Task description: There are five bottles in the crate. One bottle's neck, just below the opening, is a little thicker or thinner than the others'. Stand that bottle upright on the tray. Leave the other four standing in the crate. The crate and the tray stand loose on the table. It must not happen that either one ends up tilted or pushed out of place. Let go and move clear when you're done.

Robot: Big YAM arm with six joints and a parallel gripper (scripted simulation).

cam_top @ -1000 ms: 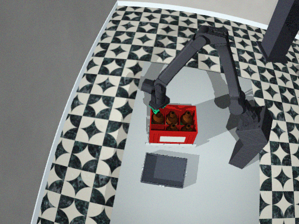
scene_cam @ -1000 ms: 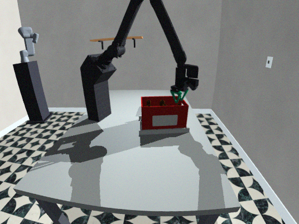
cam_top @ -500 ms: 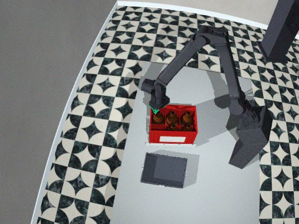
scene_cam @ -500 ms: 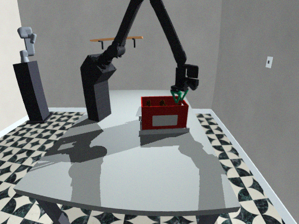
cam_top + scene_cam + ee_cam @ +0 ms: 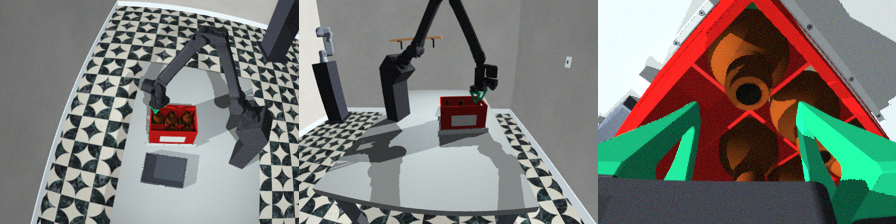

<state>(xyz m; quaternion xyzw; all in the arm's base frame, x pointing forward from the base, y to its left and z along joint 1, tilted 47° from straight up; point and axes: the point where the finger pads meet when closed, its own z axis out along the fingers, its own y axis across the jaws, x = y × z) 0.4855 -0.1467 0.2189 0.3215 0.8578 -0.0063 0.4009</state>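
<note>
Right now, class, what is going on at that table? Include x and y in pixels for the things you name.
A robot arm [image 5: 175,61] [image 5: 469,33] holds its open green pincer [image 5: 157,109] [image 5: 478,100] [image 5: 748,111] over one corner of a red crate [image 5: 173,136] [image 5: 463,110] [image 5: 858,105], gripping nothing. All five brown bottles stand in the crate, one compartment vacant. The dark tray [image 5: 170,167] beside it has no bottle yet, so the odd-necked one remains to be moved.
</note>
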